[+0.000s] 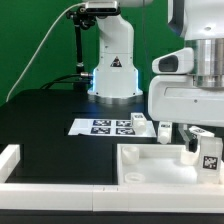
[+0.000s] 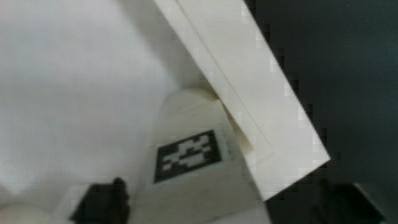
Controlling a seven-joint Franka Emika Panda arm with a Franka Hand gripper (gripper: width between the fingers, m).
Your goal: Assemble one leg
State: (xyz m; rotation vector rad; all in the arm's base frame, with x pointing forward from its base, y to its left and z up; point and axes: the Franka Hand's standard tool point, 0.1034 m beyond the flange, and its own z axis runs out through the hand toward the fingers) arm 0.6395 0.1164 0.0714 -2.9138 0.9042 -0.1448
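A white leg with a black-and-white tag stands upright at the near right corner of the white tabletop panel. My gripper is right over the leg, its fingers straddling the upper part. In the wrist view the leg runs between the two dark fingertips, next to the panel's raised rim. A small gap shows between each finger and the leg, so the gripper is open around it.
The marker board lies on the black table behind the panel. A white fence piece stands at the exterior view's left edge. The arm's base stands at the back.
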